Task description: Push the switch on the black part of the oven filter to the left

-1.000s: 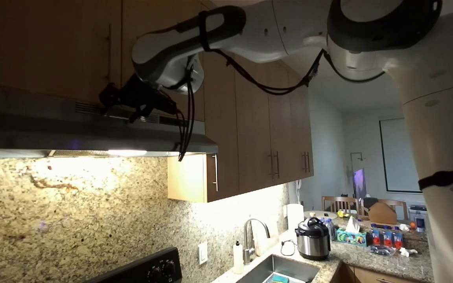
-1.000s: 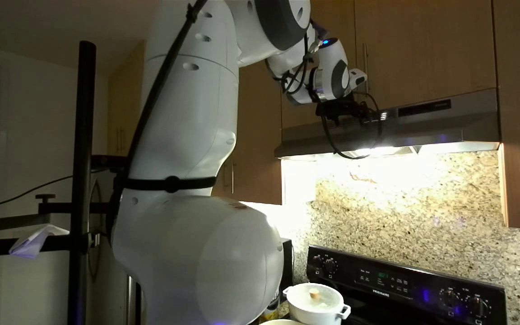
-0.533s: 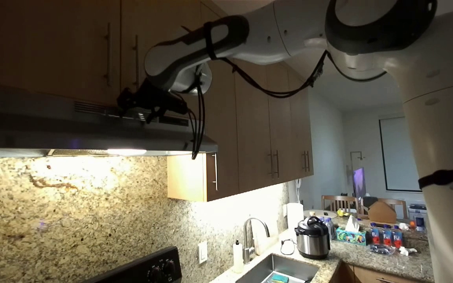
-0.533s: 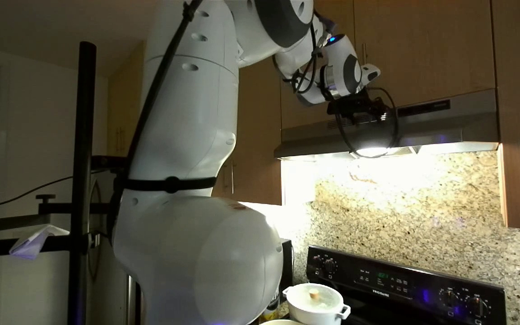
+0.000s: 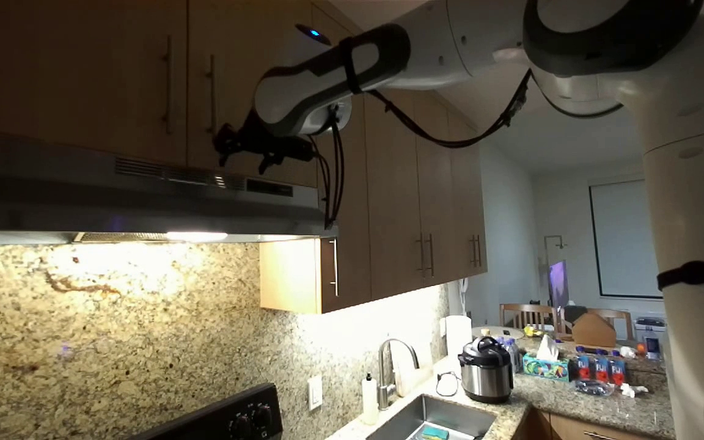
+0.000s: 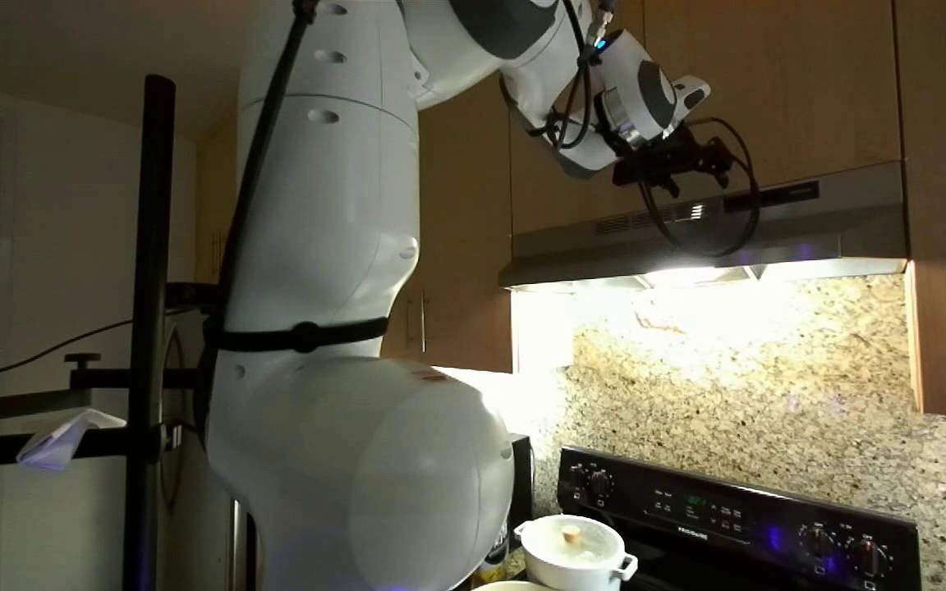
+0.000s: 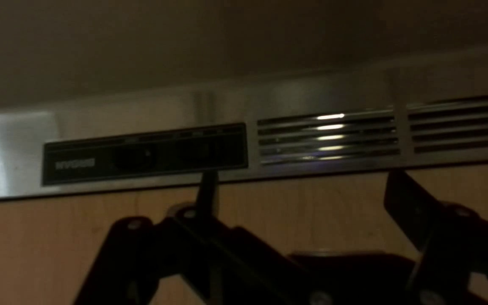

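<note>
Have hand (image 7: 302,178) spread wide in lower half of wrist view. See black part (image 7: 163,154) left of centre there, on front of oven filter (image 5: 113,195), mid-left in an exterior view.

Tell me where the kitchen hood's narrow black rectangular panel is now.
In an exterior view, the narrow black rectangular panel sits on the front of the grey metal hood, near its right end, right of the slotted vents and below the black gripper.
</note>
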`<state>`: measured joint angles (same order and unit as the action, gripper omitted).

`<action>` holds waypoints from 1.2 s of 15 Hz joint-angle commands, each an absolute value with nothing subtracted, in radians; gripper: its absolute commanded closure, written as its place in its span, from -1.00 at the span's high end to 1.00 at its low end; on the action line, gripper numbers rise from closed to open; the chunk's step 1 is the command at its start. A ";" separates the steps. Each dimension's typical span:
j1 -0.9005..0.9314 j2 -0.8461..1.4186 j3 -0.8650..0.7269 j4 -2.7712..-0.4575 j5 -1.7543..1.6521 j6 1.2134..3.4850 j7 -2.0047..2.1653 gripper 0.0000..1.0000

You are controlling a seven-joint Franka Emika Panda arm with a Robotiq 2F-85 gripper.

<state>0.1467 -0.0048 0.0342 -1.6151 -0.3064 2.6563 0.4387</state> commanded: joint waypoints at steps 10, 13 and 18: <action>0.100 -0.321 0.169 -1.922 -0.419 2.185 0.543 1.00; 0.119 -0.392 0.192 -2.030 -0.321 2.090 0.528 1.00; 0.163 -0.492 0.187 -2.208 -0.108 2.045 0.413 1.00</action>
